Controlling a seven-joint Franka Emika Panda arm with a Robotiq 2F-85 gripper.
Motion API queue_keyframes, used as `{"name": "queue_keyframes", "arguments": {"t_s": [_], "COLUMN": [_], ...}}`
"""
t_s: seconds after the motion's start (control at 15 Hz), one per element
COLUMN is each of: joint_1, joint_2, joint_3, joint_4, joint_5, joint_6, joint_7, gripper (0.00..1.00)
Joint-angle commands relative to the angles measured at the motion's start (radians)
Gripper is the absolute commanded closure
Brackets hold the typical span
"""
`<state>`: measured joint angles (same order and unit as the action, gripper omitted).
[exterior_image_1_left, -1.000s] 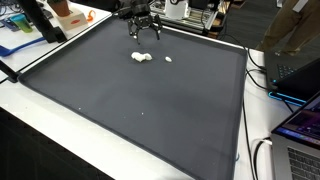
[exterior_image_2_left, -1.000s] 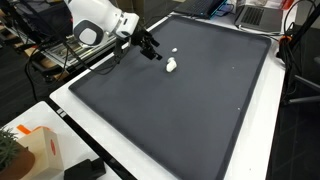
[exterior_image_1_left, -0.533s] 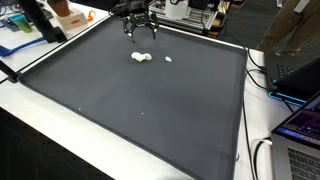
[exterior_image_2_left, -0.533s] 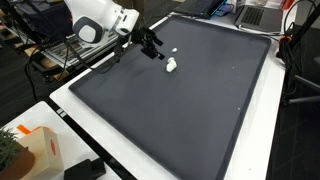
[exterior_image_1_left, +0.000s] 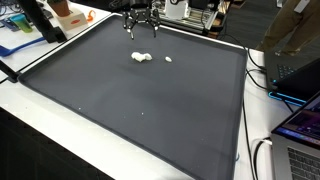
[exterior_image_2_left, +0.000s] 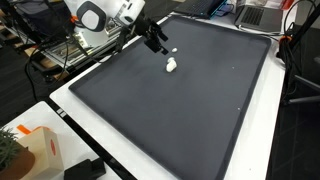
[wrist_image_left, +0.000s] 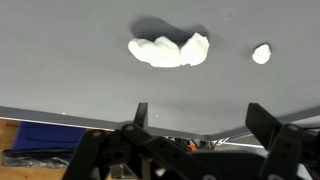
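Lab benches, cables and monitors crowd the background around a white table (exterior_image_1_left: 35, 105) covered almost to its edges by a dark grey mat (exterior_image_1_left: 130, 110).

A white crumpled lump (exterior_image_1_left: 141, 57), perhaps tissue or putty, lies flat on the mat close to the edge on the robot's side. It shows in both exterior views and fills the upper middle of the wrist view (wrist_image_left: 168, 50). A small white crumb (exterior_image_1_left: 168, 59) lies just beside it, apart from it.

The gripper (exterior_image_1_left: 142, 32) hangs in the air over that same edge of the mat, near the lump but clear of it. Its two fingers stand wide apart and nothing is between them. So the lump lies free and untouched, with no grasp made on it yet.

Further out, a laptop (exterior_image_1_left: 300, 130) sits off one side of the mat, and a pale box (exterior_image_2_left: 40, 150) with a red oval stands on a separate table. No brand, label or writing can be read.
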<state>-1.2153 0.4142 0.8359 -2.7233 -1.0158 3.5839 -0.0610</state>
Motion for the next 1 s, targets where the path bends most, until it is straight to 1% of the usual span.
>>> {"name": "queue_keyframes", "arguments": {"t_s": [0.0, 0.07, 0.27, 0.33, 0.47, 0.67, 0.73, 0.8, 0.93], "joint_1": [0.023, 0.047, 0.066, 0.056, 0.060, 0.061, 0.060, 0.062, 0.063], "joint_2": [-0.178, -0.184, -0.303, -0.348, -0.367, -0.321, -0.322, -0.322, -0.321], "joint_3": [0.068, 0.074, 0.131, 0.165, 0.216, 0.286, 0.255, 0.272, 0.280], "joint_4": [-0.072, -0.026, -0.021, -0.053, -0.037, -0.008, -0.012, -0.010, -0.008], "joint_5": [0.097, 0.065, 0.097, 0.135, 0.140, 0.148, 0.116, 0.121, 0.124], "joint_6": [-0.038, -0.080, -0.154, -0.169, -0.264, -0.401, -0.340, -0.367, -0.376], "joint_7": [0.086, 0.158, 0.307, 0.328, 0.416, 0.496, 0.460, 0.480, 0.491], "gripper": [0.00, 0.00, 0.00, 0.00, 0.00, 0.00, 0.00, 0.00, 0.00]}}
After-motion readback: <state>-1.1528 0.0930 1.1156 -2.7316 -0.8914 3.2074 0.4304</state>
